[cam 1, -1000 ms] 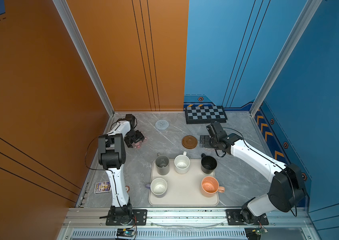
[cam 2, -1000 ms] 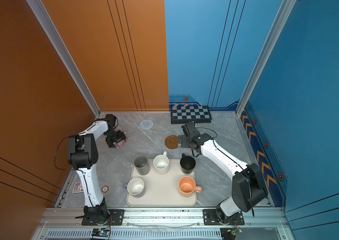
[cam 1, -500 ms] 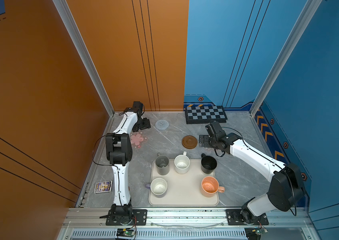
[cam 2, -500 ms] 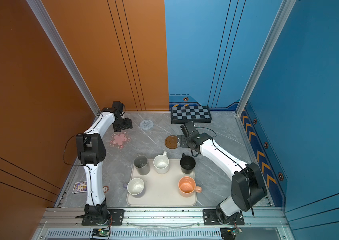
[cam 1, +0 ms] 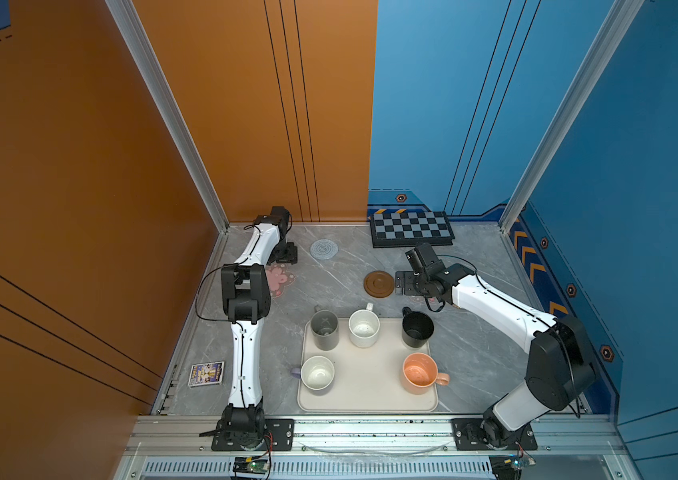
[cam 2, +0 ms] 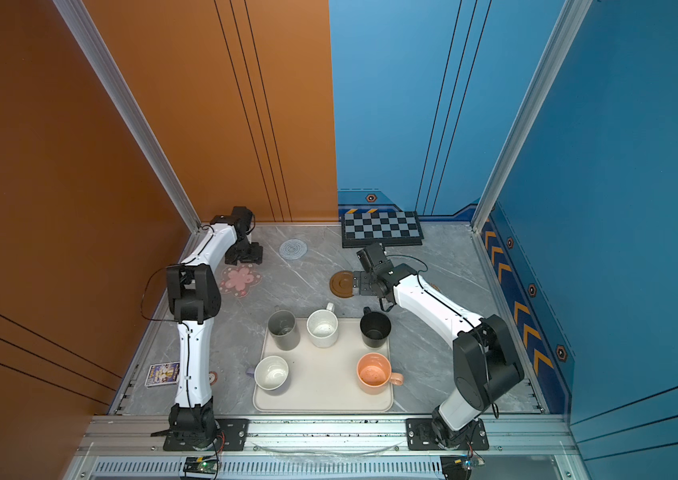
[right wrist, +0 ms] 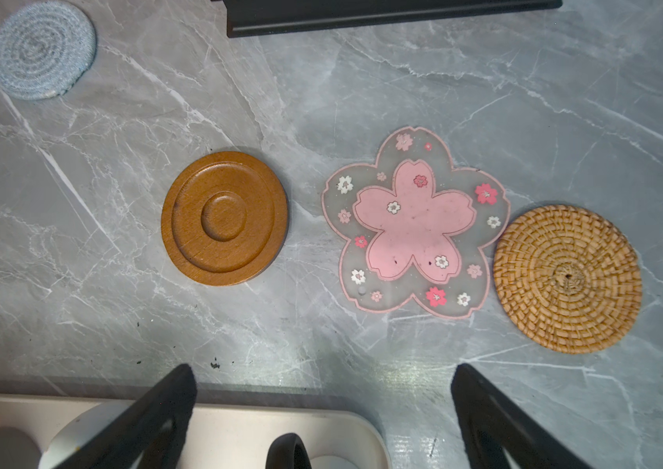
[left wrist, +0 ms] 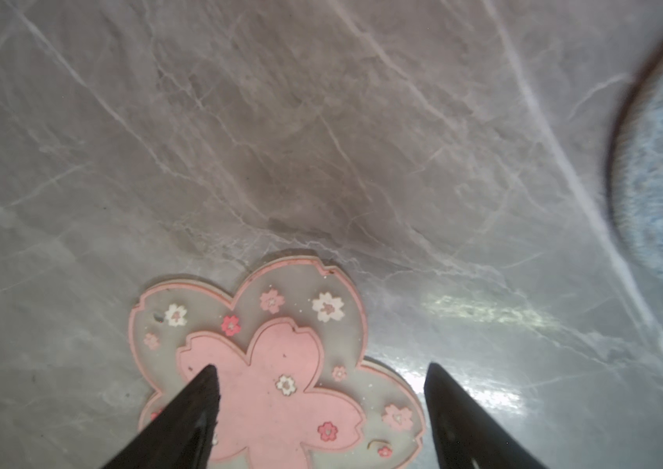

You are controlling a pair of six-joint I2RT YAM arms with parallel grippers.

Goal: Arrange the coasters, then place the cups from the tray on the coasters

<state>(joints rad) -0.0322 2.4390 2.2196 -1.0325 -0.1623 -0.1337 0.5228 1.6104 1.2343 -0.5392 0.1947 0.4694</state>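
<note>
My left gripper (cam 1: 287, 254) (left wrist: 320, 366) is open near the back left corner, just behind a pink-flower coaster (cam 1: 280, 281) (left wrist: 281, 365) lying flat on the table. The grey-blue knitted coaster (cam 1: 324, 249) lies to its right. My right gripper (cam 1: 400, 283) (right wrist: 324, 369) is open beside the brown ringed coaster (cam 1: 378, 284) (right wrist: 224, 217). The right wrist view also shows a second flower coaster (right wrist: 415, 231) touching the rattan coaster (right wrist: 567, 278). On the cream tray (cam 1: 366, 395) stand the grey (cam 1: 324, 330), speckled white (cam 1: 364, 328), black (cam 1: 416, 329), peach (cam 1: 418, 374) and lavender (cam 1: 317, 373) cups.
A black-and-grey chequered board (cam 1: 412, 228) lies against the back wall. A playing-card pack (cam 1: 206, 374) and a small red-and-white sticker (cam 2: 212, 377) lie near the left arm's base. Walls close in the table on three sides.
My left gripper has left the pink-flower coaster on the table and drawn back toward the back wall. The right arm has barely moved.
</note>
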